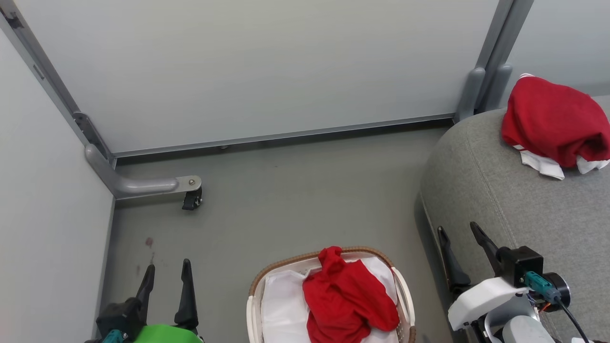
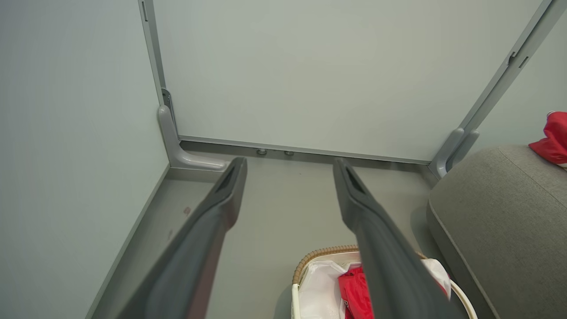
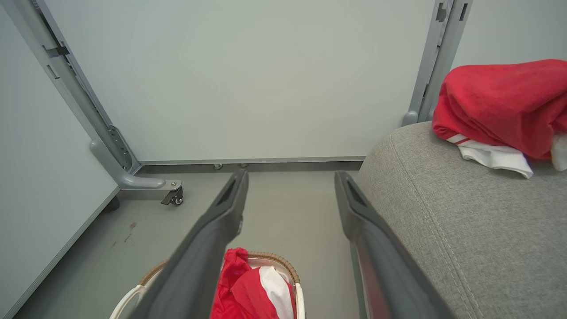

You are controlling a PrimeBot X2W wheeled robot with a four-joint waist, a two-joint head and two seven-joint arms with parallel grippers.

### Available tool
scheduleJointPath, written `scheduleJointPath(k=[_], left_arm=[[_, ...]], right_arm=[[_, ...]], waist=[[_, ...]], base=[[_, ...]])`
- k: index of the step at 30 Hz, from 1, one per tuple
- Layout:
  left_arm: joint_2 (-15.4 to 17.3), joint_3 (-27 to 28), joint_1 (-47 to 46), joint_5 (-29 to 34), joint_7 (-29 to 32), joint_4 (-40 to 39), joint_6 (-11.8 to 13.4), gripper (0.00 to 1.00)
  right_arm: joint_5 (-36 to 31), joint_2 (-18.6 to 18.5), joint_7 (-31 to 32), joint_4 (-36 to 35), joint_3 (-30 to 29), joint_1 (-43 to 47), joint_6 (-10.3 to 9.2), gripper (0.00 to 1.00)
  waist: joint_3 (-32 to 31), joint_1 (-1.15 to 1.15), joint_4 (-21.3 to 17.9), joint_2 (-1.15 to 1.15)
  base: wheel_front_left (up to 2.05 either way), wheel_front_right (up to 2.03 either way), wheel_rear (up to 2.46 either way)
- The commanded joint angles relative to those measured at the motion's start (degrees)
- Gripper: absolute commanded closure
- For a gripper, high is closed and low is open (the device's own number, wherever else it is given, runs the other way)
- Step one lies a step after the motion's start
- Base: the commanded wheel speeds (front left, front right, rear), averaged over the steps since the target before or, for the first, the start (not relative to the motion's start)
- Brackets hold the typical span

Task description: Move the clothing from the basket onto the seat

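Note:
A red garment (image 1: 345, 297) lies crumpled in the white basket (image 1: 404, 290) with the brown woven rim, on top of a white liner sheet (image 1: 283, 305), at the bottom middle of the head view. A second red garment (image 1: 553, 119) with white trim rests on the grey seat (image 1: 514, 200) at the right. My left gripper (image 1: 167, 271) is open at the lower left, over the floor and left of the basket. My right gripper (image 1: 460, 238) is open at the lower right, by the seat's front edge. In the right wrist view the basket's garment (image 3: 239, 288) lies below my fingers and the seat's garment (image 3: 500, 102) at the upper right.
Pale partition panels (image 1: 248, 66) wall in the grey floor (image 1: 295, 205) at the back and left. A grey metal foot with a caster (image 1: 190, 197) juts out from the left corner. A second post (image 1: 481, 85) stands by the seat's back corner.

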Motion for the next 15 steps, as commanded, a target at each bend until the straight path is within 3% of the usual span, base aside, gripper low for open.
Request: scheduleJointPath(k=[1,15], left_arm=[[0.1,-0.1,0.1,0.5,-0.1,0.1,0.0,0.00],[0.1,-3.1,-4.4,3.1,-0.1,0.7,-1.0,0.00]], right_arm=[[-0.2,-0.2,-0.3,-0.2,-0.1,0.1,-0.06,0.00],[-0.9,-0.2,-0.3,-3.0,-2.4,-2.3,-0.06,0.00]], waist=[[0.1,0.00,0.0,0.00],[4.9,0.00,-2.3,0.00]], base=[[0.00,0.00,0.00],[0.00,0.00,0.00]])
